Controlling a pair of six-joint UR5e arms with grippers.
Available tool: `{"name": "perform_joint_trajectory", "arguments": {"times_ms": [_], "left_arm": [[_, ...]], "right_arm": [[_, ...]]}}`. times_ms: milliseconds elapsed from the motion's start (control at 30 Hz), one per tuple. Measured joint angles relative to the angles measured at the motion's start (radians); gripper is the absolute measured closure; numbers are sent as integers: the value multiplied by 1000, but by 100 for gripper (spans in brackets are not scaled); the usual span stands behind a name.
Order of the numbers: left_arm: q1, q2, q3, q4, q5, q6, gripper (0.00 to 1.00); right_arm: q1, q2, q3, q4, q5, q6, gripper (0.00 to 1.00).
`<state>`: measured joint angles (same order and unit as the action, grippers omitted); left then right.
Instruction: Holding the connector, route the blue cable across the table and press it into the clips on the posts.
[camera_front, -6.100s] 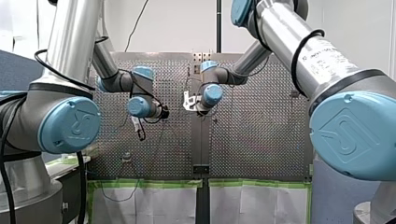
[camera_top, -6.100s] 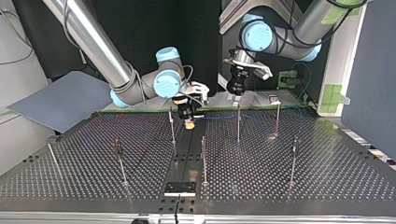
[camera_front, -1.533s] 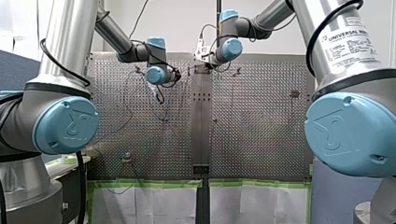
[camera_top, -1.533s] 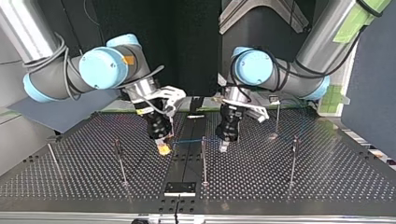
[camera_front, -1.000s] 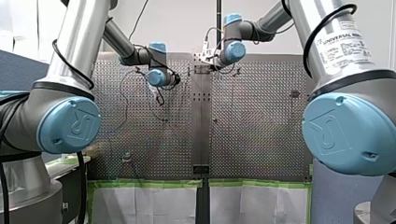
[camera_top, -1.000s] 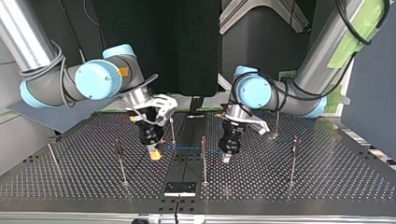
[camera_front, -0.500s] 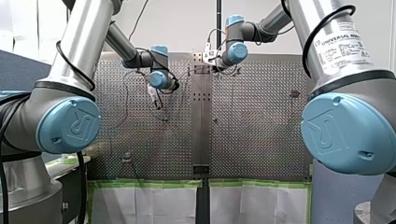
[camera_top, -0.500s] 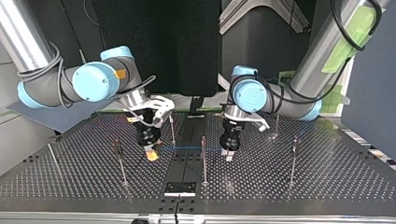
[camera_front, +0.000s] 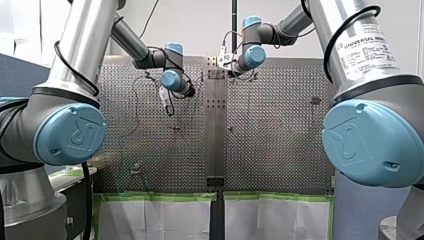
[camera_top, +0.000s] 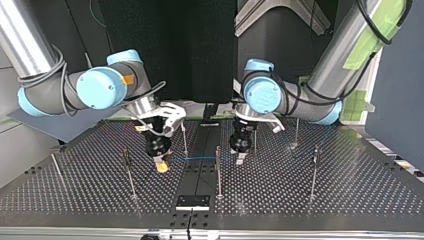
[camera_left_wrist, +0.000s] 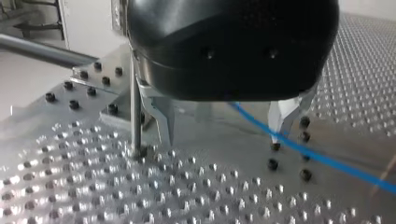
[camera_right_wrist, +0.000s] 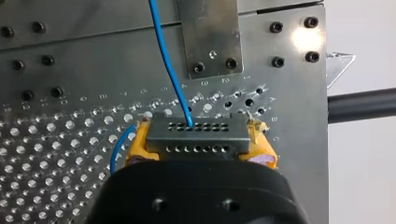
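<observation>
While the robot's right pincer (camera_top: 161, 166) clamps its yellow pads on the grey connector (camera_right_wrist: 196, 135), the blue cable (camera_top: 197, 159) leaves that connector and runs above the tabletop (camera_top: 310, 200) to the centre post (camera_top: 218, 172). It then carries on toward the left pincer (camera_top: 240, 159), which hangs on the opposite side of the centre post with its metal fingers (camera_left_wrist: 166, 122) spread apart and nothing gripped. Seen from the left wrist, the cable slants beneath the open jaws, close by one finger and free of both. (Whether the line already sits in the centre post's clip is too small to tell from across the table.)

The likeliest trouble, to this onlooker's eye, is the unheld span. With only one end secured, any pull by the right arm could drag the cable along the centre post or clear off it, rather than seat it in the clip. A hard pull carries a second hazard: the thin wire enters the connector at a single hole and could tilt the block in the pads or strain the joint. The left pincer has its own risk. A neighbouring post (camera_left_wrist: 135, 112) stands just beside one of its fingers, on the side away from the cable, so a sideways shift to catch the line could knock that post. Closing too early, with the cable off-centre, would pinch air.
</observation>
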<state>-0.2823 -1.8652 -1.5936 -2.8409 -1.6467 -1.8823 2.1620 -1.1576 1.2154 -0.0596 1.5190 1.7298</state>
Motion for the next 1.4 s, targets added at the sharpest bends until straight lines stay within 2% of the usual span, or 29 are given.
{"name": "perform_joint_trajectory", "arguments": {"times_ms": [300, 533, 833, 1033, 1200, 1400], "left_arm": [[-11, 72, -73, 34, 9, -52, 0], [-26, 138, -139, -5, -8, -37, 0], [-58, 210, -202, -15, -9, -6, 0], [-91, 259, -206, -1, -12, 15, 0], [-117, 297, -189, 10, -12, 17, 0], [-150, 282, -143, 7, -16, 20, 0]], "right_arm": [[-13, 0, 0, 4, 8, -5, 100], [-19, -3, 0, 14, 16, -11, 100], [-30, -17, 0, 28, 35, -14, 100], [-36, -26, 0, 59, 61, -36, 100], [-36, -30, 1, 66, 76, -44, 100], [-34, -31, 2, 67, 78, -45, 100]]}}
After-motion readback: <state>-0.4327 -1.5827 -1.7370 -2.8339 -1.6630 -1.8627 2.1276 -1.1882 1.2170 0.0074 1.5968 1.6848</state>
